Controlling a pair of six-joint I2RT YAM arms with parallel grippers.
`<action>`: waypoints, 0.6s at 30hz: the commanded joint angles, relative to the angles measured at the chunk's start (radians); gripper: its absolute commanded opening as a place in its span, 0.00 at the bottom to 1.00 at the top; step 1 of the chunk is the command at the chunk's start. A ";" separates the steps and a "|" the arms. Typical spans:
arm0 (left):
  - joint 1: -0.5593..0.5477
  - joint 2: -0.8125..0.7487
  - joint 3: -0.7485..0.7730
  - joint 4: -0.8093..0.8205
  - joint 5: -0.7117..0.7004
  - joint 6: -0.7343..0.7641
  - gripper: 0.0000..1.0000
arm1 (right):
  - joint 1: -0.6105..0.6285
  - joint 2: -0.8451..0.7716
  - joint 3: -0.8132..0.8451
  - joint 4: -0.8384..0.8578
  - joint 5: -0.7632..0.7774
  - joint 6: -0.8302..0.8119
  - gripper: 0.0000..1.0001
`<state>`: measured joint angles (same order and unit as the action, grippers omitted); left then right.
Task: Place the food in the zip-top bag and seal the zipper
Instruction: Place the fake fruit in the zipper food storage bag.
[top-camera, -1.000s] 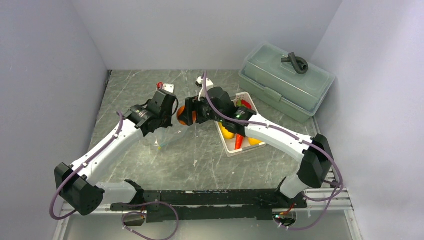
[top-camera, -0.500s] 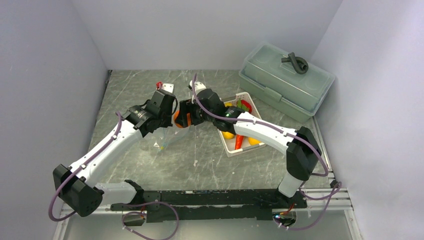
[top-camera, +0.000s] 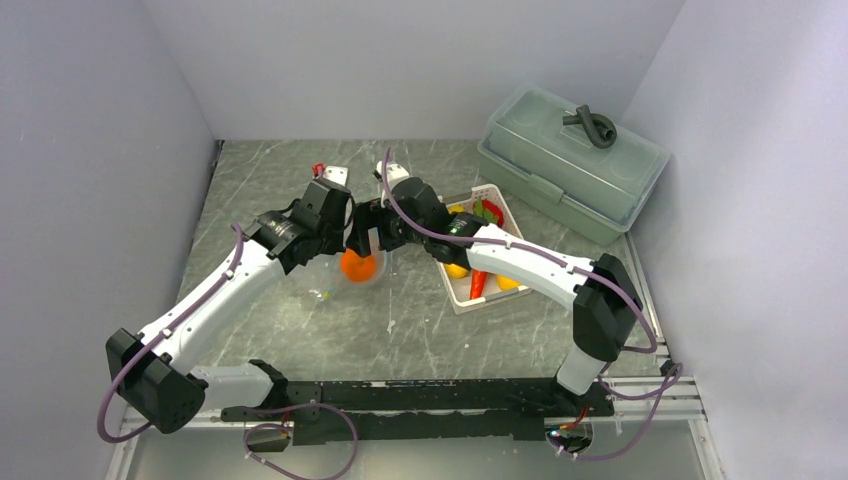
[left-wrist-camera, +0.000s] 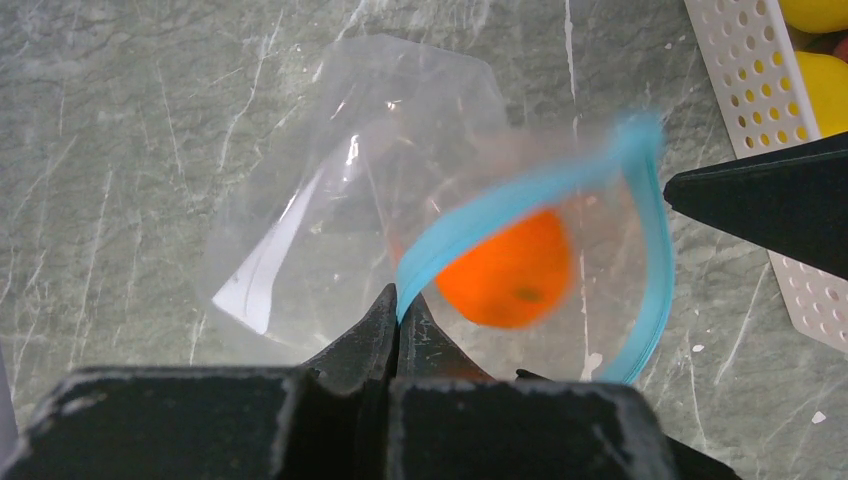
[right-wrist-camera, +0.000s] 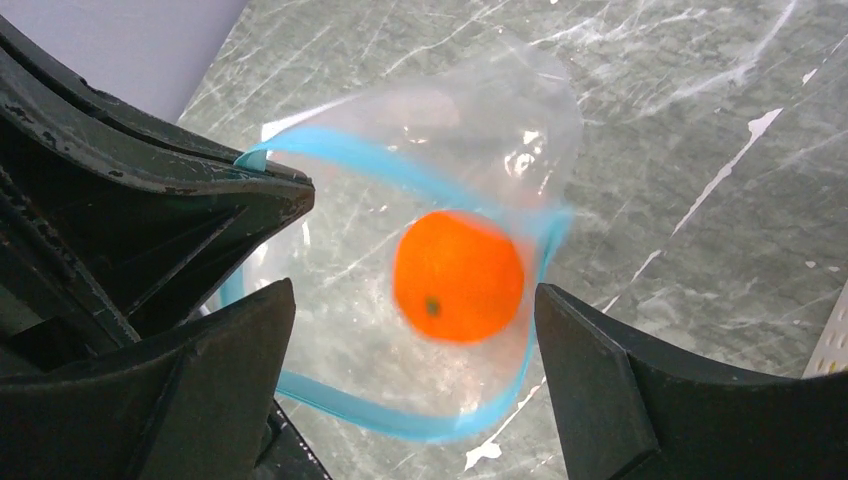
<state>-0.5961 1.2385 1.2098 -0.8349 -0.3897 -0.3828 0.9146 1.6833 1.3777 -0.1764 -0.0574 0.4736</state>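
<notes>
The left gripper (left-wrist-camera: 397, 300) is pinched tight on the zipper (left-wrist-camera: 520, 195), the zip-top bag (left-wrist-camera: 330, 180) hanging open just beyond its tips. The right gripper (right-wrist-camera: 415, 300) stands spread wide, and the blurred orange (right-wrist-camera: 458, 275) is inside the bag, directly below its fingers

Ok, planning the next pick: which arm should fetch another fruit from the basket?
Right, most likely. The right gripper is open and empty over the bag, with the basket on its side. The left gripper is shut on the zipper strip, holding the bag's mouth open with the orange inside.
</notes>
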 joint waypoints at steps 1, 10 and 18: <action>0.005 -0.024 -0.005 0.023 0.001 -0.005 0.00 | 0.007 -0.026 0.029 0.029 0.014 -0.010 0.94; 0.005 -0.020 -0.003 0.021 -0.003 -0.006 0.00 | 0.009 -0.117 -0.010 -0.027 0.138 -0.042 0.94; 0.007 -0.022 -0.004 0.019 -0.004 -0.007 0.00 | 0.007 -0.205 -0.049 -0.162 0.293 -0.087 0.92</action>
<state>-0.5941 1.2385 1.2098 -0.8349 -0.3901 -0.3828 0.9199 1.5398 1.3510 -0.2626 0.1181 0.4263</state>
